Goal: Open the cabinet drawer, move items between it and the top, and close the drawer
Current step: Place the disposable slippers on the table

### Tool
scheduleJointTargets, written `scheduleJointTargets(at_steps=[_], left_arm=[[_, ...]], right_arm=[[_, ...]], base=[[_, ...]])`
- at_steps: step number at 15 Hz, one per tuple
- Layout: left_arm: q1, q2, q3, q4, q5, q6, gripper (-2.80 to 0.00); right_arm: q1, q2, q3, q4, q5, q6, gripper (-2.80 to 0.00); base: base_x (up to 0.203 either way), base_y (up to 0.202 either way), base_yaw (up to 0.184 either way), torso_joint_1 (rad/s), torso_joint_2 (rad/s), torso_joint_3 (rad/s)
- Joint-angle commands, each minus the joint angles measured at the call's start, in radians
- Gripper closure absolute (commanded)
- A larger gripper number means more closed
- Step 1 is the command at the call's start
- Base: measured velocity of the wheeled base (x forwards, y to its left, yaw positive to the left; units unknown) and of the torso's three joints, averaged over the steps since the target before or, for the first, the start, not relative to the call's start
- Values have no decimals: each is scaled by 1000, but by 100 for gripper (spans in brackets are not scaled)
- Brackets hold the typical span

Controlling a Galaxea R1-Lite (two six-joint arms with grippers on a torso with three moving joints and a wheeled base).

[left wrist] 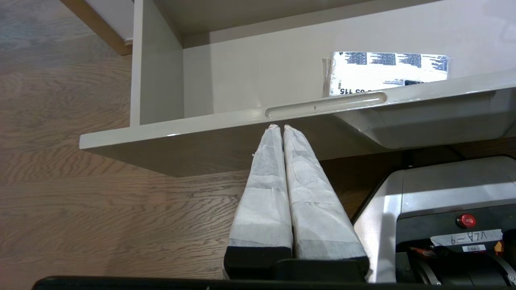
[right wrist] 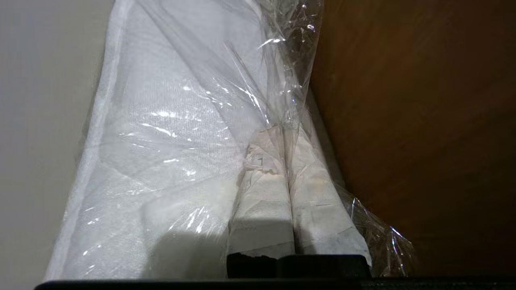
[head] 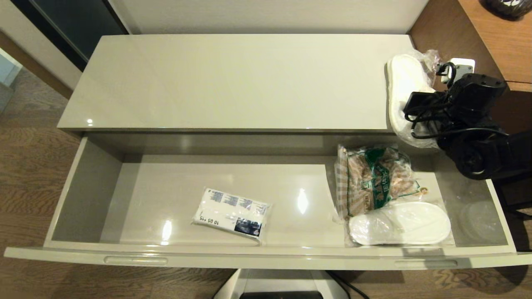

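The cabinet drawer [head: 266,254] stands pulled wide out. In it lies the white tissue packet [head: 232,212], which the left wrist view shows as the tissue packet [left wrist: 387,72] behind the front edge. A white slipper [head: 405,83] in clear wrap lies on the top [head: 232,79] at its right end. My right gripper [right wrist: 284,129] is shut on the wrapped slipper [right wrist: 169,141], with the film pinched between the fingers. My left gripper [left wrist: 281,126] is shut and empty, just below the drawer's left slot handle [left wrist: 325,105]; the head view does not show it.
A second wrapped slipper [head: 400,229] and a green-and-brown snack bag [head: 376,178] lie in the drawer's right part. Taller brown wood furniture [head: 490,37] stands right beside the slipper on the top. My robot base [left wrist: 443,201] sits under the drawer front.
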Motion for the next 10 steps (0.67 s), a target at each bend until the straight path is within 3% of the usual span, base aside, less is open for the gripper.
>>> scheduleJointTargets(at_steps=[1,2,5,6,10], left_arm=[[1,2,0,-1,0,1,0],[1,2,0,-1,0,1,0],[1,2,0,-1,0,1,0],[1,2,0,-1,0,1,0],[1,2,0,-1,0,1,0]], right_arm=[[5,39,-2,-31,4,-12,0],[4,33,5,-45,8,-20,0],[-3,-98,140,-275,42,-120,0],[-4,-125,158,-302,45,-165,0],[-4,-101,173,-386,42,-215,0]], base=[[0,0,0,0,0,0],[0,0,0,0,0,0],[0,0,0,0,0,0],[0,0,0,0,0,0],[0,0,0,0,0,0]])
